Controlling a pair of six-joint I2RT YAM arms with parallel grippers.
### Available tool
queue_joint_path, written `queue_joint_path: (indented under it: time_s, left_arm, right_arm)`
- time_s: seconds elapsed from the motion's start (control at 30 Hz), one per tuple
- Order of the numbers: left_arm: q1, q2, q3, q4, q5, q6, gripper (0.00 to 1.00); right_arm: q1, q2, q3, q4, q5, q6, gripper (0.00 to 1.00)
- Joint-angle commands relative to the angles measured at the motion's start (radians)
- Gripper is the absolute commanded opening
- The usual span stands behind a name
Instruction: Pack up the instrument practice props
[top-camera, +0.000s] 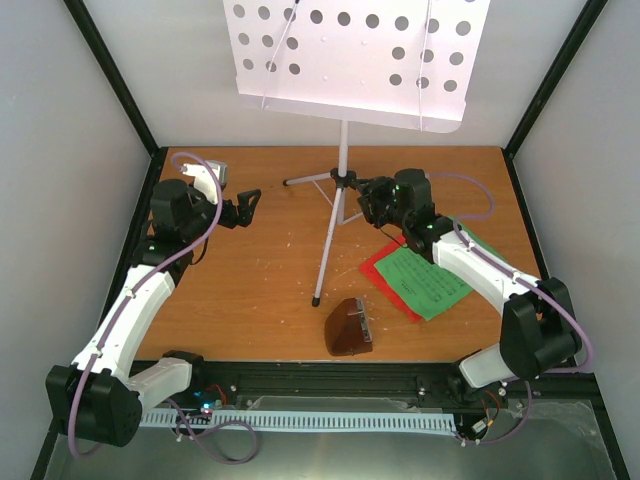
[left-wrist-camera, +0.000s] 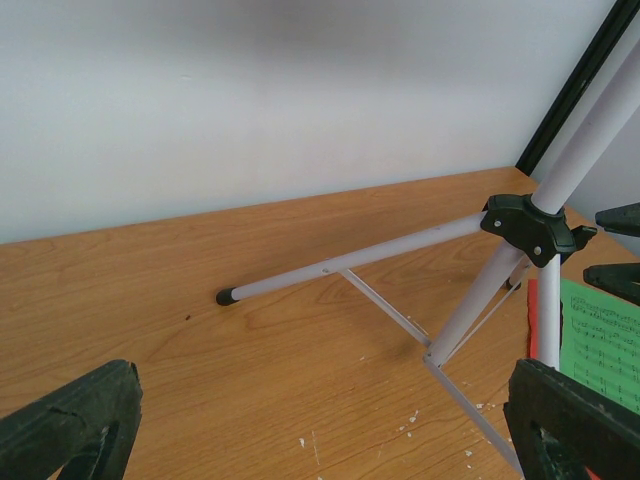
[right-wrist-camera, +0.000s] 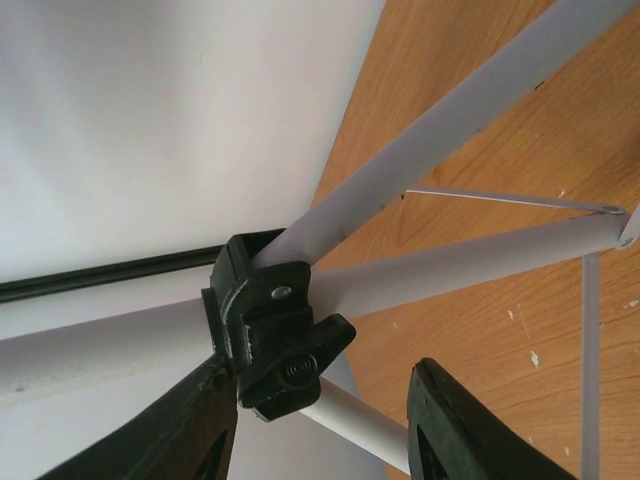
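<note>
Right jaws straddle music stand (right-wrist-camera: 450, 135) hub (right-wrist-camera: 265, 310); green sheet (left-wrist-camera: 600, 345) print illegible.

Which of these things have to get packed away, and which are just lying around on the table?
To pack:
- white music stand
- brown metronome
- green music sheet
- red music sheet, peeking out from under the green one

Just lying about:
- small white flecks scattered on the table

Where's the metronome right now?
Top view: the metronome sits at the table's front edge, about centre, left of the music sheets and just right of the stand's nearest foot.
</note>
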Motion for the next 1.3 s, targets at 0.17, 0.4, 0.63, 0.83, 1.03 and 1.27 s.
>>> queue_joint_path:
  time_s: [0.17,0.4,0.63,0.83,1.03,1.27]
  left_arm:
    - [0.003,0.0,0.013,-0.003,0.006,0.0,0.99]
    - [0.004,0.002,0.011,-0.001,0.013,-0.003,0.99]
    - [0.003,0.004,0.01,-0.001,0.016,-0.005,1.0]
    - [0.003,0.002,0.011,-0.002,0.017,-0.005,0.99]
    - [0.003,0.007,0.01,-0.001,0.023,-0.007,1.0]
    - [0.003,0.009,0.01,-0.001,0.022,-0.007,0.99]
  right_arm:
    - [0.031,0.006,0.019,0.049,0.065,0.069,0.48]
    - [0.046,0.024,0.009,0.086,0.056,0.09,0.33]
    - [0.046,0.018,-0.01,0.108,0.062,0.097,0.19]
    - [0.048,-0.001,-0.032,0.104,0.082,0.098,0.06]
    - [0.048,-0.02,-0.056,0.125,0.101,0.1,0.18]
    - [0.048,-0.017,-0.076,0.177,0.115,0.133,0.47]
